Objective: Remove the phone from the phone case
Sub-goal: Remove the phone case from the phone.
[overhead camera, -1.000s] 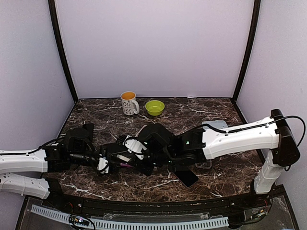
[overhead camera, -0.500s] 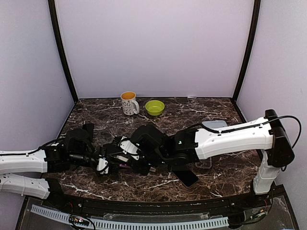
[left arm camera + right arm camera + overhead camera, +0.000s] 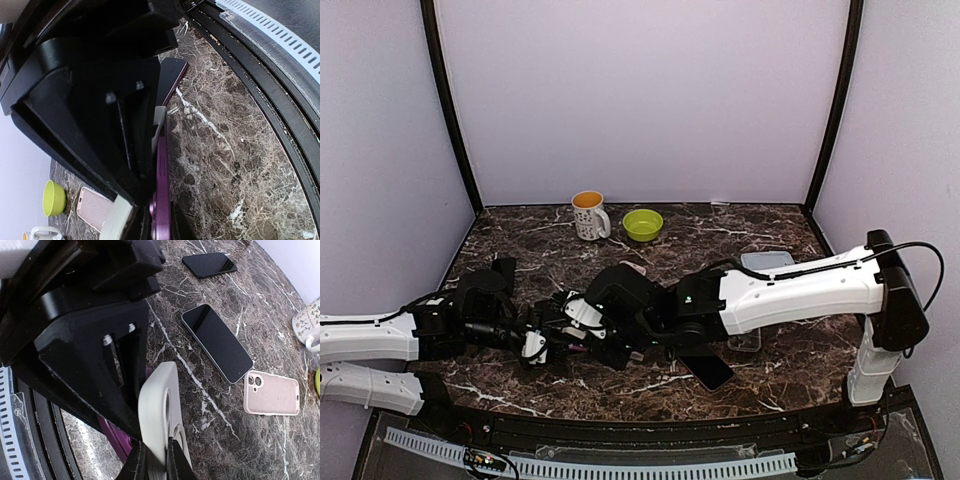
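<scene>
Right wrist view: the right gripper (image 3: 155,462), jaws narrow, pinches the off-white silicone phone case (image 3: 161,405) on edge, long axis running straight out from the fingers. Touching it, the slim purple phone (image 3: 117,440) stands edgewise, apparently clamped by the narrowly closed left gripper (image 3: 555,338).

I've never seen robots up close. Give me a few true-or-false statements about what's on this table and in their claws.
1. A green bowl sits beside a mug. True.
2. The mug lies on its side. False: it stands upright.
3. The right gripper is open and empty. False: it is shut on a white case.
4. A pink case lies flat, untouched. True.
5. The left gripper grips a purple item. True.
</scene>
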You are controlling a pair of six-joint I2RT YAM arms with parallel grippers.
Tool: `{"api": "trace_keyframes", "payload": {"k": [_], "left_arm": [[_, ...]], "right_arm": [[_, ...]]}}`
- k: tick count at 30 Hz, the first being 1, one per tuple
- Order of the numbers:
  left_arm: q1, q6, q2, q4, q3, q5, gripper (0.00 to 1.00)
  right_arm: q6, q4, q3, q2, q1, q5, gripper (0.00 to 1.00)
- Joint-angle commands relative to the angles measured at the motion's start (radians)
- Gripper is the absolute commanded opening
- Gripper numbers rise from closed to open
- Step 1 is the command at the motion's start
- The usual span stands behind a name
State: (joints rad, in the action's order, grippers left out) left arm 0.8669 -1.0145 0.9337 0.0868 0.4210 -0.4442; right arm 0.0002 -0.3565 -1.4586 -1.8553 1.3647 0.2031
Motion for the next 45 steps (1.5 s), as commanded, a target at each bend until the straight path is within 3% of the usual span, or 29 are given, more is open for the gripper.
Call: {"api": "trace_keyframes", "payload": {"k": [1, 7, 45], "left_arm": [[0.008, -0.007, -0.057, 0.172, 0.022, -0.049, 0.0], [0.008, -0.002, -0.075, 0.174, 0.016, -0.042, 0.0], [0.008, -0.008, -0.105, 0.181, 0.001, 0.016, 0.0]], "right_arm": [[0.02, -0.02, -0.005, -0.028, 0.014, 0.002, 0.08], [0.043, -0.024, 0.004, -0.022, 0.026, 0.013, 0.0], [0.169, -0.048, 0.195, 0.097, 0.02, 0.156, 0.0]]}}
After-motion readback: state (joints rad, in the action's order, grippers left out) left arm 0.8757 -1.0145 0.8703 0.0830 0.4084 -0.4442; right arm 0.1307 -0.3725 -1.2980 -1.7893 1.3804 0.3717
